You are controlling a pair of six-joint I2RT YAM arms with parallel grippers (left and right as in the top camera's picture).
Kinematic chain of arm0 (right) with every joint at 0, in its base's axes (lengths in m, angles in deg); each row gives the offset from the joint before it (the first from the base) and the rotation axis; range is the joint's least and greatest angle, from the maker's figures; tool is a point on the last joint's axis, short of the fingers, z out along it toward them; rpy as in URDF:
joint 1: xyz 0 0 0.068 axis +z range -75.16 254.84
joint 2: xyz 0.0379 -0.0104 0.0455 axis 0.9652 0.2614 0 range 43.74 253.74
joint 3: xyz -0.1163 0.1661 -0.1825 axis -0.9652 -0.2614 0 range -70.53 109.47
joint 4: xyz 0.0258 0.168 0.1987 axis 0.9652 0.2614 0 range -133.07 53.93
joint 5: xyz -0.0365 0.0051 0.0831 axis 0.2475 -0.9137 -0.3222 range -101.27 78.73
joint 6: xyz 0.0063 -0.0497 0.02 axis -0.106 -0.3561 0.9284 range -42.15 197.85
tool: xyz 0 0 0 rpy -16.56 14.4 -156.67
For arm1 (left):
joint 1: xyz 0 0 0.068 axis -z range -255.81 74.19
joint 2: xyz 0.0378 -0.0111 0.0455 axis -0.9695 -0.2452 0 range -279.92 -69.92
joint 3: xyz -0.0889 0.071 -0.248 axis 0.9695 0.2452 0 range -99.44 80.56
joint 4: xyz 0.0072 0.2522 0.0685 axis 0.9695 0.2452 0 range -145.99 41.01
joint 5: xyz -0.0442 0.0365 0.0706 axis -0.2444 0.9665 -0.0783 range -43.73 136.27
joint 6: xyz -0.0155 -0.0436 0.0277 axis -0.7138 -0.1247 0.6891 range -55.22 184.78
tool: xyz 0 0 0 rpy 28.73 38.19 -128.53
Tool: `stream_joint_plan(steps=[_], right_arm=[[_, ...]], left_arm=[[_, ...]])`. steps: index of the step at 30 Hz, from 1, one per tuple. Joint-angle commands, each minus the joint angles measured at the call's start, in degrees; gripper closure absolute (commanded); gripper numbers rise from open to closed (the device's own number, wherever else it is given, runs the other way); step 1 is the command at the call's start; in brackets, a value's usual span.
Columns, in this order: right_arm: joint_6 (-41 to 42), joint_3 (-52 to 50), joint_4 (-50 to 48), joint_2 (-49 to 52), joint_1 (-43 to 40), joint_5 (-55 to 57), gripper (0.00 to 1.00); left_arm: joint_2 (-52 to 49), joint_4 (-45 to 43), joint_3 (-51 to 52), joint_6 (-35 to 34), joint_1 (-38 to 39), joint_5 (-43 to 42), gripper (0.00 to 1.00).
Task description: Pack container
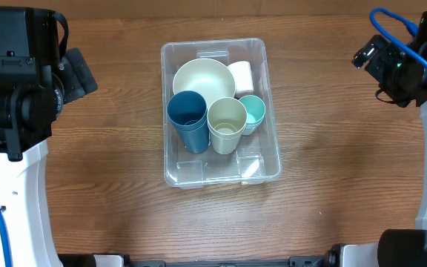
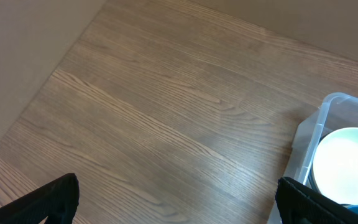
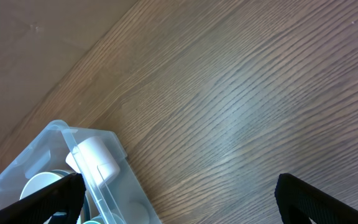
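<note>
container (image 1: 221,167) of clear plastic, rounded corners, holds cups.

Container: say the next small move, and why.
Likely just hold off and call it packed: the container already holds the bowl, blue cup, cream cup, teal cup and white cup; no loose item shows on the table in any view, and both jaws stand open, empty.

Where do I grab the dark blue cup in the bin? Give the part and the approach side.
Probably its rim, from straight above: the dark blue cup stands mouth up in the container, with the cream cup against its right and the bowl beyond it. Put one finger inside the mouth, one outside on its front-left wall.
</note>
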Motion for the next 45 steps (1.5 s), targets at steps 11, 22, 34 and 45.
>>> stream_joint_plan(steps=[11, 22, 34, 45], right_arm=[[-18.2, -6.6, -7.3, -29.3, 13.1, 9.6, 0.00], [-18.5, -57.1, -21.2, -68.9, 11.4, 6.7, 0.00], [-18.3, -83.1, -24.7, -90.2, 11.4, 4.4, 0.00], [-18.3, -88.9, -24.9, -90.3, 11.4, 4.4, 0.00]], left_arm=[[0.4, -0.1, -0.7, -1.6, -0.2, 0.9, 0.00], [0.4, -0.1, -0.7, -1.6, -0.2, 0.9, 0.00], [0.4, -0.1, -0.7, -1.6, -0.2, 0.9, 0.00], [0.4, -0.1, -0.7, -1.6, -0.2, 0.9, 0.00]])
